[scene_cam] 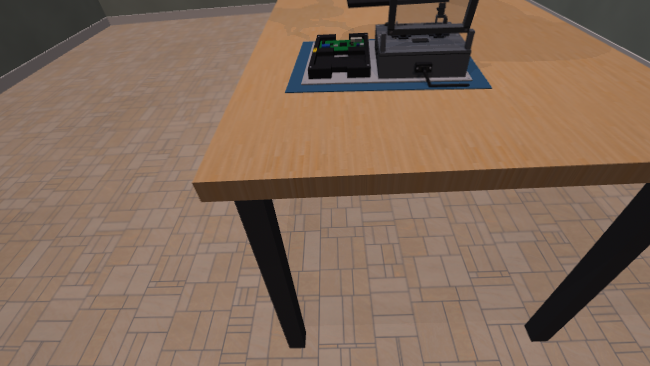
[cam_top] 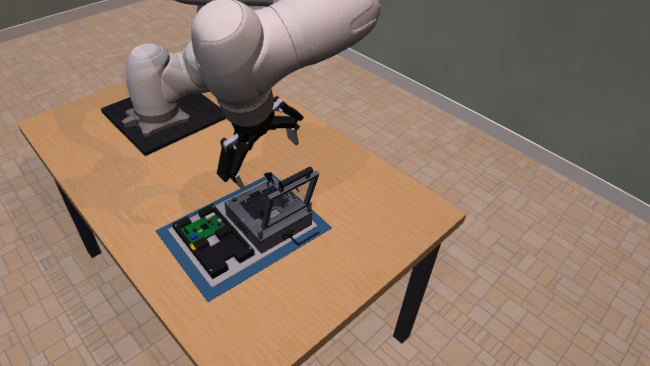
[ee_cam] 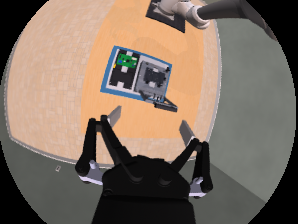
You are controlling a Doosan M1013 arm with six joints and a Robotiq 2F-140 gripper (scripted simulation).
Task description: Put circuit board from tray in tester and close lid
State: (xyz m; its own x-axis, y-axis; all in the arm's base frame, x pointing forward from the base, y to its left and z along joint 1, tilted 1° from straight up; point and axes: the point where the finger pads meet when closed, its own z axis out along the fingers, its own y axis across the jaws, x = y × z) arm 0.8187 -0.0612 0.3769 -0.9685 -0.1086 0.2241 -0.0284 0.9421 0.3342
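A blue mat [scene_cam: 385,85] lies near the far edge of the brown table [scene_cam: 400,135]. On the mat sits a black tray [scene_cam: 340,67] with a green board [scene_cam: 342,45] in its far pocket. Just beside it, toward the right edge, stands the grey tester [scene_cam: 422,57], its lid [scene_cam: 430,15] up.

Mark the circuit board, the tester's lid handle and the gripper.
circuit board [cam_top: 202,228]: top view, middle of its green face.
lid handle [cam_top: 298,177]: top view, middle of the raised black bar.
gripper [cam_top: 265,159]: top view, midway between its open fingertips.
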